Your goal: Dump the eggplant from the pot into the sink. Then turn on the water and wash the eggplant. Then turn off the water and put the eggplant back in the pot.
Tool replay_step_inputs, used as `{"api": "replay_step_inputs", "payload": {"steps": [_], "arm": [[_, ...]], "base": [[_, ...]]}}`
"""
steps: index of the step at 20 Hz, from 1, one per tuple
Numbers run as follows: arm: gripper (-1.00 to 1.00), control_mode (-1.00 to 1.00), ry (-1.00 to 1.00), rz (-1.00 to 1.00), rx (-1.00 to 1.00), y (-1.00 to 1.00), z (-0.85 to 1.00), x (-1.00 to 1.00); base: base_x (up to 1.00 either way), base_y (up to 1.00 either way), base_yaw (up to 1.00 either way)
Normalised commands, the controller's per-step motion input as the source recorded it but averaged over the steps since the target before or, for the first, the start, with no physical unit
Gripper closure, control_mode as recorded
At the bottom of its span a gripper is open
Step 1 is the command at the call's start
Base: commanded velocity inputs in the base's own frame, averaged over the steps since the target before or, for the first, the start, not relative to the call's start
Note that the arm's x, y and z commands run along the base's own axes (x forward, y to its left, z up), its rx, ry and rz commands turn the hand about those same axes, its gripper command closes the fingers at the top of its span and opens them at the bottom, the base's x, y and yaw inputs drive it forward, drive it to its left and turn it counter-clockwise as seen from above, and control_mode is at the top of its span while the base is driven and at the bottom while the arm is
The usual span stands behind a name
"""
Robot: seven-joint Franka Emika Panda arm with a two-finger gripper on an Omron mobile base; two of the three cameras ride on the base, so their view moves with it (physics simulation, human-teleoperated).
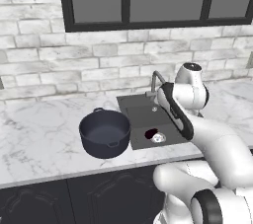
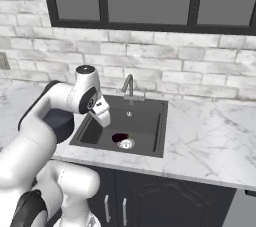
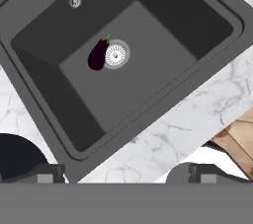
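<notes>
The small dark purple oblong eggplant lies on the floor of the rectangular dark grey recessed sink, touching the round silver drain, its long axis slanting across the hand view with the greenish tip toward the drain. The two-finger gripper hovers above the sink's near rim, jaws spread wide and empty; the eggplant lies ahead and below. The round dark navy pot stands upright just beside the sink.

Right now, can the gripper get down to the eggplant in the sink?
Probably yes: the gripper hangs open above the sink, and the eggplant lies uncovered beside the drain.
</notes>
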Motion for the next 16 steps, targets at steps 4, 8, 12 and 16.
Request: {"api": "replay_step_inputs", "payload": {"steps": [4, 8, 12, 16], "arm": [[-1.0, -1.0, 0.01, -0.13, -0.04, 0.0, -0.39, 0.47], [-1.0, -1.0, 0.04, -0.12, -0.01, 0.0, -0.38, 0.43], [-1.0, -1.0, 0.07, -0.09, 0.0, 0.0, -0.38, 0.31], [-1.0, -1.0, 0.1, -0.07, 0.0, 0.0, -0.35, 0.26]], "base": [[0.0, 0.0, 0.0], [0.0, 0.0, 0.0], [0.0, 0.0, 0.0], [0.0, 0.0, 0.0]]}}
